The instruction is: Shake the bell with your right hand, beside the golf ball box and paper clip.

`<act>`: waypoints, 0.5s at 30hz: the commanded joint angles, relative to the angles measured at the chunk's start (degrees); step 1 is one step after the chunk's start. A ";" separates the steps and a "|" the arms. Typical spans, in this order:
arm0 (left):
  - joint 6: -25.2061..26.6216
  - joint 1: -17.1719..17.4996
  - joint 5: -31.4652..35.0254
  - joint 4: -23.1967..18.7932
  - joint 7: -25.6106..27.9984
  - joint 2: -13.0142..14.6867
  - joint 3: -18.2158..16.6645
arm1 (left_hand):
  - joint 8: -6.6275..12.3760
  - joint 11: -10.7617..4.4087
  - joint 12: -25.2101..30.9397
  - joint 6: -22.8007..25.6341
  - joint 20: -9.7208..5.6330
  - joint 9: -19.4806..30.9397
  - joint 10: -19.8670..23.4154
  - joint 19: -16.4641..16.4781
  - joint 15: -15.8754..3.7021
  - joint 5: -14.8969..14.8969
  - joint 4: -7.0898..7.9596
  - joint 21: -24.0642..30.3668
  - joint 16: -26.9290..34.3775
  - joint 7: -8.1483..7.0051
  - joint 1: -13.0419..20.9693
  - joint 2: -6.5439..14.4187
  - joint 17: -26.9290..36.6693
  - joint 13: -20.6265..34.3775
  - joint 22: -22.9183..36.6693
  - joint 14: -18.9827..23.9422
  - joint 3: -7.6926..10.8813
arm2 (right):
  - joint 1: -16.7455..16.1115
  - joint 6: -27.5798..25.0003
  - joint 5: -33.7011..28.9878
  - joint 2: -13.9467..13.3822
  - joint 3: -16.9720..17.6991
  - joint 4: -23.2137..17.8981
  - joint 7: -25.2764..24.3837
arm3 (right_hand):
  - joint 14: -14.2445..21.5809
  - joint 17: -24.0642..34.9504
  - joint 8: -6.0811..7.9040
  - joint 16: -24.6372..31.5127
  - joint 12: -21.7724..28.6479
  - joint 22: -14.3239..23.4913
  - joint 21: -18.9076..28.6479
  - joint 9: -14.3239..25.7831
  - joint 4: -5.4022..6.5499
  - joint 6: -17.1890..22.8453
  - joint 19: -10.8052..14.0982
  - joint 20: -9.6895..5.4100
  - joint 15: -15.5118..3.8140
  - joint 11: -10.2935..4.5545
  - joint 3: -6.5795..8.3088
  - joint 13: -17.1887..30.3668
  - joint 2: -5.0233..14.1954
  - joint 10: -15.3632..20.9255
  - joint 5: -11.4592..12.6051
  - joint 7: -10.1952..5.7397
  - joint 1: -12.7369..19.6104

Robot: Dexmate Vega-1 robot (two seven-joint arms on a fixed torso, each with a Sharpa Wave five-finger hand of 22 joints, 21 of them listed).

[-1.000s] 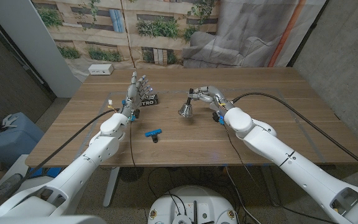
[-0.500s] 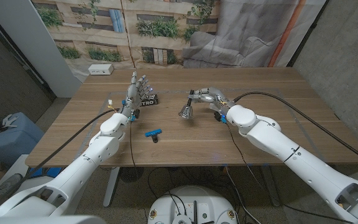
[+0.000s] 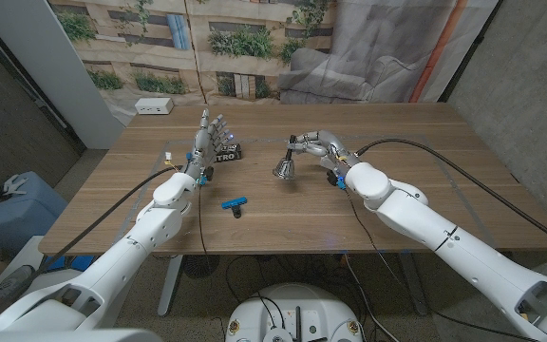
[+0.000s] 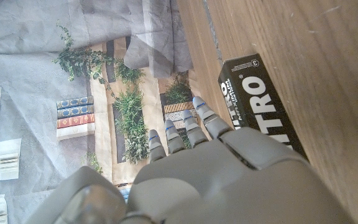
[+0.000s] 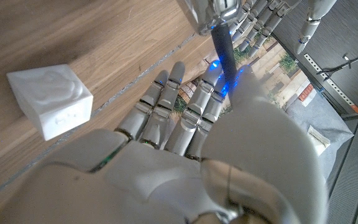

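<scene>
Our right arm has shifted slightly over the last second while the bell (image 3: 284,168) barely moved, so we judge the shake is under way. The wooden counter (image 3: 416,204) is matte. Our right hand (image 3: 317,147) grips the flared metal bell's dark handle above the counter's middle. Our left hand (image 3: 207,138) stands with straight fingers, holding nothing, near the glossy black golf ball box (image 3: 228,150). The blue paper clip (image 3: 235,202) lies nearer us.
</scene>
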 commanded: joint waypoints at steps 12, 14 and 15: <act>-0.04 -0.04 0.01 0.09 -0.02 -0.02 0.01 | 0.32 -0.35 0.34 -0.02 0.10 0.25 0.20 0.43 -5.67 0.40 0.39 0.39 0.31 -0.35 -0.07 0.69 0.27 0.31 0.32 0.49 0.00 | -1.80 15.05 -23.39 2.76 -3.44 6.93 -13.47 | 0.39 0.33 0.09 -0.22 -0.24 0.10 0.01 0.25 -0.47 -0.09 0.20 -6.59 -8.29 -0.27 0.25 0.16 0.35 -0.27 -0.10 -0.21 1.19; -0.04 -0.04 0.01 0.09 -0.02 -0.02 0.01 | 0.32 -0.39 0.34 -0.02 0.10 0.25 0.21 0.44 -5.68 0.40 0.39 0.40 0.31 -0.35 -0.07 0.69 0.27 0.31 0.32 0.49 0.00 | -2.01 16.31 -25.31 3.33 -3.46 7.86 -15.24 | 0.32 0.32 0.14 -0.27 -0.25 0.10 0.01 0.26 -0.55 0.05 0.19 -6.59 -8.27 -0.27 0.21 0.16 0.26 -0.26 -0.12 -0.31 1.25; -0.04 -0.04 0.01 0.09 -0.02 -0.02 0.01 | 0.32 -0.38 0.33 -0.02 0.12 0.25 0.17 0.43 -5.67 0.40 0.39 0.39 0.32 -0.35 -0.07 0.69 0.27 0.31 0.32 0.50 0.00 | -2.04 16.64 -26.07 3.49 -3.46 8.14 -15.66 | 0.33 0.34 0.16 -0.26 -0.19 0.10 0.01 0.26 -0.64 0.13 0.21 -6.61 -8.37 -0.27 0.22 0.21 0.25 -0.18 -0.11 -0.37 1.38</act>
